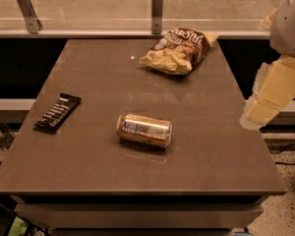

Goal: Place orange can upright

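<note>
Gripper (258, 113) beyond right edge of table (211, 151)

A brown table (88, 171) with a faintly glossy top fills most of the frame. A crinkled brown chip bag (179, 50) lies on it at upper centre-right, near the far edge. A dark wrapped snack bar (58, 112) lies flat and slanted near the left edge. Behind the table, across the top of the frame, runs a glass barrier (88, 6) held by metal posts (157, 10). Speckled floor (285, 215) shows at lower right.
</note>
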Motion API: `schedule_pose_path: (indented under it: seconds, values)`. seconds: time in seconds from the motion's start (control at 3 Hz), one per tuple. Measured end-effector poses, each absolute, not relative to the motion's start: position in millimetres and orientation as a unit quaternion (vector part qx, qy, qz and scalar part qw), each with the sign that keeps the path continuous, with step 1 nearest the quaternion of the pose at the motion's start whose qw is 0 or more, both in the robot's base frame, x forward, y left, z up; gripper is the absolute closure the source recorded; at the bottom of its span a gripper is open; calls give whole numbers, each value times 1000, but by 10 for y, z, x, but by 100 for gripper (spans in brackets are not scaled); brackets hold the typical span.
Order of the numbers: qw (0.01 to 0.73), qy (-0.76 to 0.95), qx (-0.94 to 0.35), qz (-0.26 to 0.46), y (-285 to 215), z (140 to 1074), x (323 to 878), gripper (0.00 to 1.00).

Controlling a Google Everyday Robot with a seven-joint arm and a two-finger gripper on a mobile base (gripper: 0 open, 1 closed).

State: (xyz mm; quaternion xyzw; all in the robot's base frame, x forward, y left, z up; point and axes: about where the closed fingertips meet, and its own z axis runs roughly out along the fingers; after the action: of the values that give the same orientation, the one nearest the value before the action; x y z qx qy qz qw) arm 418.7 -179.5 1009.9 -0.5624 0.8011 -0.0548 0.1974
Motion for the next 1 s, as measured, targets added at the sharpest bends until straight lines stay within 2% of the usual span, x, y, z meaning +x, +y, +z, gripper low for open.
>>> schedule_pose_path:
  seconds: [1.0]
  values:
    - [178, 802, -568, -40, -1298, 9950, 4331, 0]
